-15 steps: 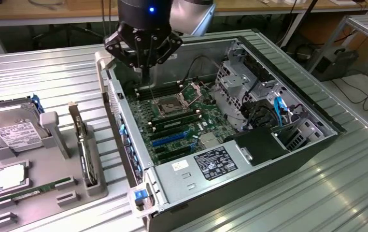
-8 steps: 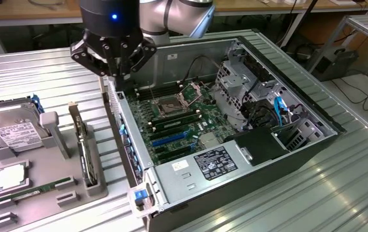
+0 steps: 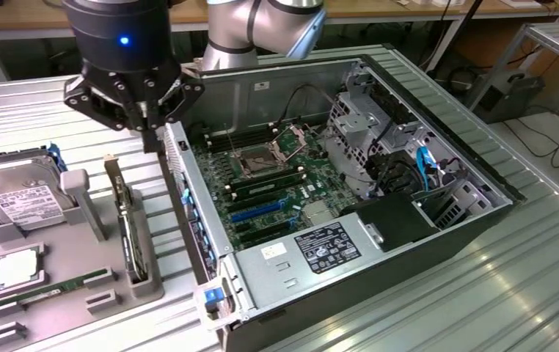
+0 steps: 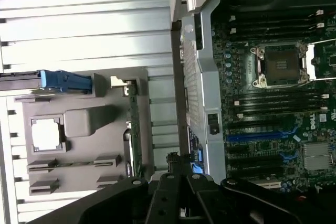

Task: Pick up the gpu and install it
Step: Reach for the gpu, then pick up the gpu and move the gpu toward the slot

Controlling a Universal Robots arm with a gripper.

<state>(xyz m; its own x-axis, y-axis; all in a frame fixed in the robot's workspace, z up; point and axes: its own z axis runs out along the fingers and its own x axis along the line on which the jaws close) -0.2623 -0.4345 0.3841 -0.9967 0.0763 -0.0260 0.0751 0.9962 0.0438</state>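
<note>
The gpu (image 3: 123,214) stands on edge in a slot of the grey holder (image 3: 147,282), to the exterior view's left of the open computer case (image 3: 260,92). Its pale bracket end points away from the table's near edge. In the wrist view the gpu (image 4: 133,129) appears edge-on beside the case's rear wall (image 4: 197,87). My gripper (image 3: 150,138) hangs above the gap between the holder and the case's rear wall, shut with nothing in it. The wrist view has the gripper (image 4: 178,165) over that same wall. The motherboard (image 3: 270,183) lies exposed, with blue expansion slots (image 3: 260,211).
On the grey holder lie a silver hard drive (image 3: 20,194), a processor chip (image 3: 17,268) and a green memory stick (image 3: 50,287). The case holds a power supply (image 3: 323,249), a drive cage (image 3: 363,132) and cables. A ribbed metal table (image 3: 514,293) extends to the exterior view's right.
</note>
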